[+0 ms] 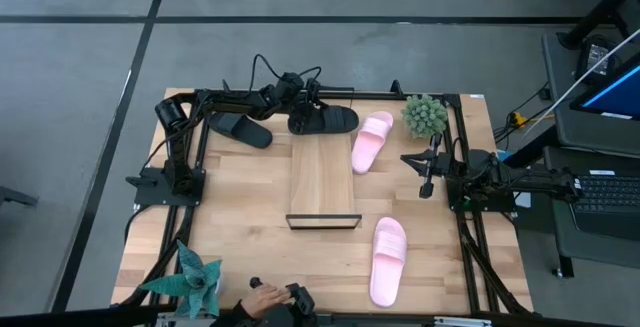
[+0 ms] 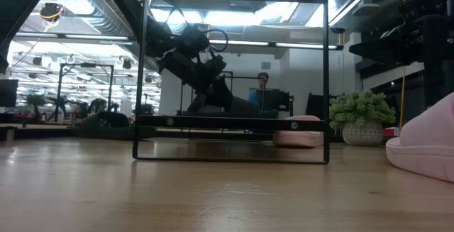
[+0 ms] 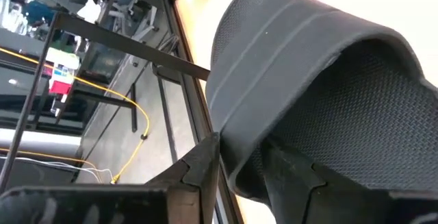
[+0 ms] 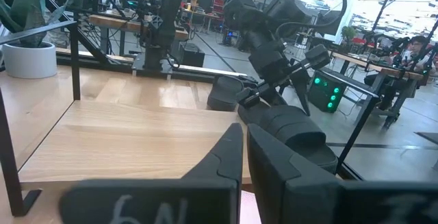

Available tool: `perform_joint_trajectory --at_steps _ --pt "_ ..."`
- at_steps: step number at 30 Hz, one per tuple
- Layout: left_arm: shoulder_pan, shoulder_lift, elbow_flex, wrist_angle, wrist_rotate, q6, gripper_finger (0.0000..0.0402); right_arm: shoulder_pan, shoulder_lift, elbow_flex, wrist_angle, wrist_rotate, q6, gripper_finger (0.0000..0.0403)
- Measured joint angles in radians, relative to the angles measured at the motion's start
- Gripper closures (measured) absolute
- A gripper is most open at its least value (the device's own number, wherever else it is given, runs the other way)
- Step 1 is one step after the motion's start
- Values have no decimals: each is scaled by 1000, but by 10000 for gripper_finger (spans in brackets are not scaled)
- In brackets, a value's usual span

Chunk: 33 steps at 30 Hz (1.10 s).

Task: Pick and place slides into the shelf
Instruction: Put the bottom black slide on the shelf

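**Left fingers on the black slide at the shelf's far end**

While you read this, start at the near edge of the counter (image 1: pixel 240 257): one pink slide (image 1: pixel 388 259) lies there, toe toward the shelf (image 1: pixel 323 179), which carries one black slide. Past it the right gripper (image 1: pixel 426 185) waits beside the shelf with its fingers pressed together on nothing. A second pink slide (image 1: pixel 372 140) lies off the shelf's far right corner. At the far end the left gripper (image 1: pixel 303 117) pinches the strap of that black slide (image 1: pixel 325 119); the slide's long axis runs crosswise to the board, just inside its short edge. You would not need to bring it nearward over the rail. The other black slide (image 1: pixel 240 129) lies farther left.
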Motion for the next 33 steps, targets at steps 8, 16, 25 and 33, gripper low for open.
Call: perform_joint_trajectory --at_steps 8,16,25,33 --pt "-10 0 0 -5 -6 0 302 0 0 0 0 0 0 377" --pt "-12 3 81 -162 -3 -14 302 0 0 0 0 0 0 377" --pt "-13 5 130 -244 2 -15 302 0 0 0 -1 0 -2 377" --pt "-32 5 132 -269 -49 -3 302 0 0 0 -3 0 -4 377"
